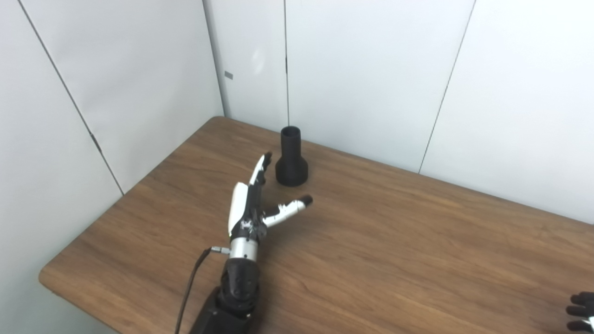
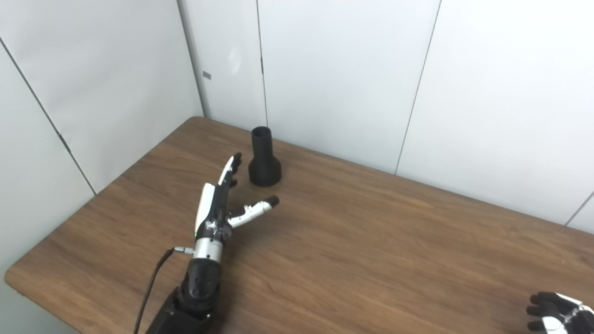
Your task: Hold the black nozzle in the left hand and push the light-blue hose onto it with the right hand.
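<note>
The wooden table (image 1: 371,241) fills the lower frame. The left hand (image 1: 253,204) is seen spread wide, empty, just below-left of the black nozzle (image 1: 292,157), standing upright at upper centre. The right hand (image 2: 559,313), bottom right, is far off; its state cannot be told. No hose is visible.

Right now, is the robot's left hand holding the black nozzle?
No, the left hand is open above the table, and the black nozzle stands upright just beyond its fingertips, untouched.
</note>
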`<state>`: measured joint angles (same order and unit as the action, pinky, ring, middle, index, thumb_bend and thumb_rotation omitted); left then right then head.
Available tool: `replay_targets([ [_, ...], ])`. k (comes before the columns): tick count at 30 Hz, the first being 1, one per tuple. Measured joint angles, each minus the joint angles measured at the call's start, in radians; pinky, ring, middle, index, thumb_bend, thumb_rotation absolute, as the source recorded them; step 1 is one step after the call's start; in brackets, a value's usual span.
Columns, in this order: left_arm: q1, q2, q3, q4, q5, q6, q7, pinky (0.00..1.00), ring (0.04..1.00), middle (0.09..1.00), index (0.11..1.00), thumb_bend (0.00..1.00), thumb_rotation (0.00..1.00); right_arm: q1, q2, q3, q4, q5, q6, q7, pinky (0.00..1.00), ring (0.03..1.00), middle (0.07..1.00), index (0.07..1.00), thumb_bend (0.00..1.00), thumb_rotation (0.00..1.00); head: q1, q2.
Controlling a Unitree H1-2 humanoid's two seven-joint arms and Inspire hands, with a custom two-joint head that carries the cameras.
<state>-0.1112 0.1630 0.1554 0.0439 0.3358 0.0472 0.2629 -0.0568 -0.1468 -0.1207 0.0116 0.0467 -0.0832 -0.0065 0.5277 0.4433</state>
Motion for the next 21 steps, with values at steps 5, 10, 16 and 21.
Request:
replay_targets([
  [5, -0.004, 0.003, -0.018, -0.013, 0.005, 0.027, -0.011, 0.89, 0.974, 1.0, 1.0, 1.0, 0.4, -0.001, -0.001, 0.0, 0.001, 0.0, -0.001, 0.003, 0.42, 0.546, 0.577, 0.533, 0.48, 0.51, 0.0, 0.0],
  [10, -0.03, 0.001, -0.01, 0.01, -0.007, 0.035, -0.005, 0.92, 0.978, 1.0, 1.0, 1.0, 0.39, -0.01, -0.003, -0.013, 0.016, 0.003, -0.003, 0.001, 0.42, 0.537, 0.565, 0.524, 0.48, 0.51, 0.0, 0.0],
  [16, -0.06, 0.003, -0.004, 0.017, -0.007, 0.072, -0.002, 0.91, 0.975, 1.0, 1.0, 1.0, 0.41, -0.01, -0.003, -0.015, 0.018, 0.004, -0.004, 0.001, 0.4, 0.527, 0.557, 0.515, 0.51, 0.5, 0.0, -0.003],
  [21, -0.071, 0.003, 0.012, 0.04, -0.026, 0.07, 0.0, 0.92, 0.991, 1.0, 1.0, 1.0, 0.39, -0.01, -0.003, -0.015, 0.019, 0.004, -0.004, 0.001, 0.41, 0.531, 0.559, 0.518, 0.55, 0.52, 0.0, -0.003],
])
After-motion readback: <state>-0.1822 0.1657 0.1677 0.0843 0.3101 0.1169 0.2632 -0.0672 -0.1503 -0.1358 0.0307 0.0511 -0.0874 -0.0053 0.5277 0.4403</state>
